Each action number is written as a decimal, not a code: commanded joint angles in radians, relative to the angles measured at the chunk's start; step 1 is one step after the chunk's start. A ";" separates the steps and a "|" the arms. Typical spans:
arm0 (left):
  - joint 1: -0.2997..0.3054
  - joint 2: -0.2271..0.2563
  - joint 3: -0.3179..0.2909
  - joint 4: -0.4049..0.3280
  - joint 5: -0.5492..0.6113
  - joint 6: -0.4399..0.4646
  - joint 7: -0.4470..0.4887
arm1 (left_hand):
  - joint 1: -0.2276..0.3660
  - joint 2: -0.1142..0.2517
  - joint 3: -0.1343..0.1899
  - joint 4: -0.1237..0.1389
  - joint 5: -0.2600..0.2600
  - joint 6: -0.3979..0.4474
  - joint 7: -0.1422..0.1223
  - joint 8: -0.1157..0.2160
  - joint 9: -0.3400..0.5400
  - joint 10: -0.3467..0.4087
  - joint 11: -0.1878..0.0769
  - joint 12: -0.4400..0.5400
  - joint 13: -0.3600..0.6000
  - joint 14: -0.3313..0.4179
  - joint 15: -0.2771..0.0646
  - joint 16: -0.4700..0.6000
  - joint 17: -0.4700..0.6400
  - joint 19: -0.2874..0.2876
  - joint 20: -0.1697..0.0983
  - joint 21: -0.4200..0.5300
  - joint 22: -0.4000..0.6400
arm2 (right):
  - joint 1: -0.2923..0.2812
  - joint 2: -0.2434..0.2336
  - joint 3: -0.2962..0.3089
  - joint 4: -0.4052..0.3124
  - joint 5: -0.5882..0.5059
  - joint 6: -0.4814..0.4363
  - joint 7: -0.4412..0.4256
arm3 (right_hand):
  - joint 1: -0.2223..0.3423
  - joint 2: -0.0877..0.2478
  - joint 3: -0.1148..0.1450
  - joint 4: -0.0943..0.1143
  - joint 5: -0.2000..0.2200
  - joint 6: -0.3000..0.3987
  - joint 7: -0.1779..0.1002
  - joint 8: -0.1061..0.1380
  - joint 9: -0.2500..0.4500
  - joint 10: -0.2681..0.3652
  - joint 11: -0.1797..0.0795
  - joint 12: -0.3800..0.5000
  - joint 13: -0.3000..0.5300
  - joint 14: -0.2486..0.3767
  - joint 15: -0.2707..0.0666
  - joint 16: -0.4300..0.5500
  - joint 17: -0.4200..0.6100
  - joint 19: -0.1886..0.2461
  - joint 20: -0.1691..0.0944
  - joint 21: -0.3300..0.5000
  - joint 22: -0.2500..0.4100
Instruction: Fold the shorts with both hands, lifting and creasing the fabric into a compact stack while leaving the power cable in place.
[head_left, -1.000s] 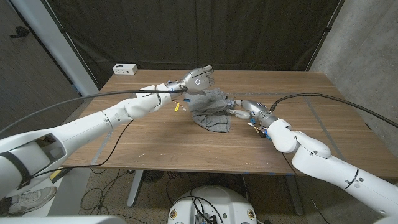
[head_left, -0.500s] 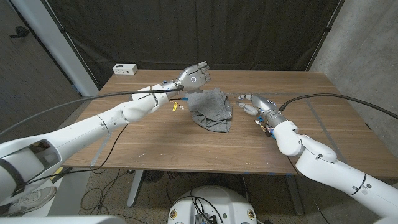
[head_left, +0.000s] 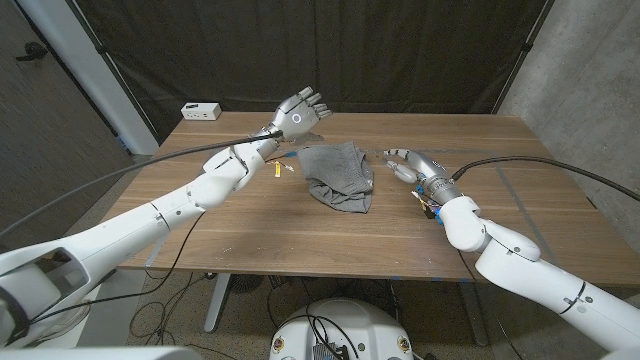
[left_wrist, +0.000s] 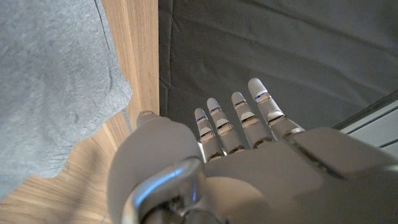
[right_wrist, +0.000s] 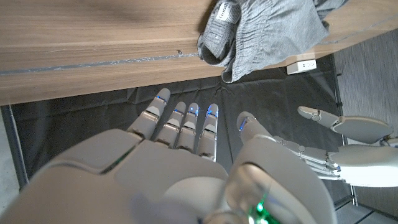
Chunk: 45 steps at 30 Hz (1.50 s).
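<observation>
The grey shorts lie in a rumpled folded heap at the middle of the wooden table. My left hand hangs above the table just behind the shorts' far left corner, fingers side by side, holding nothing. My right hand is open a short way to the right of the shorts, apart from the fabric. In the left wrist view the shorts lie to the left of my left hand, whose fingers are straight. The right wrist view has the shorts ahead of my right hand, with the left hand alongside.
A white power strip sits at the table's back left corner, also seen in the right wrist view as the power strip. A small yellow tag lies left of the shorts. A dark curtain hangs behind the table.
My right hand has let go of the shorts' right edge and drawn back to the right. My left hand has risen off the shorts and moved back and left.
</observation>
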 joint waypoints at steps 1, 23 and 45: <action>0.146 -0.029 -0.138 -0.072 -0.281 0.088 0.007 | -0.042 0.013 0.102 0.015 0.005 -0.114 0.009 -0.001 0.002 -0.063 0.032 0.000 0.000 -0.054 -0.095 -0.001 0.001 -0.043 0.016 -0.019 0.008 | -0.014 0.059 0.039 0.114 0.091 0.205 -0.091 | -0.025 -0.007 -0.006 0.019 -0.002 -0.049 -0.007 -0.005 0.001 -0.037 -0.003 -0.006 0.002 -0.030 -0.031 -0.007 0.004 -0.012 -0.007 -0.006 0.002; 0.283 -0.102 -0.373 -0.094 -1.026 -0.046 0.023 | -0.277 -0.007 0.315 0.015 -0.084 -0.323 0.078 0.003 -0.004 -0.337 0.119 -0.008 -0.014 -0.313 0.036 -0.018 -0.016 -0.243 0.059 -0.118 0.001 | 0.011 0.185 0.090 0.361 0.315 0.565 -0.077 | -0.150 -0.079 -0.083 0.097 0.008 -0.179 -0.016 -0.004 0.000 -0.116 0.012 0.001 0.000 -0.083 -0.006 -0.007 -0.004 -0.033 0.007 -0.005 0.001; 0.304 -0.147 -0.444 0.038 -1.586 -0.261 -0.099 | -0.613 -0.014 0.361 0.027 -0.100 -0.557 0.160 -0.002 -0.008 -0.656 0.148 -0.015 -0.023 -0.607 0.070 -0.019 -0.018 -0.494 0.014 -0.273 -0.004 | 0.029 0.265 0.118 0.489 0.432 0.736 -0.041 | -0.194 -0.129 -0.124 0.100 0.027 -0.258 -0.011 -0.002 -0.004 -0.185 0.002 -0.004 -0.003 -0.133 -0.005 -0.016 -0.014 -0.060 0.012 -0.012 0.000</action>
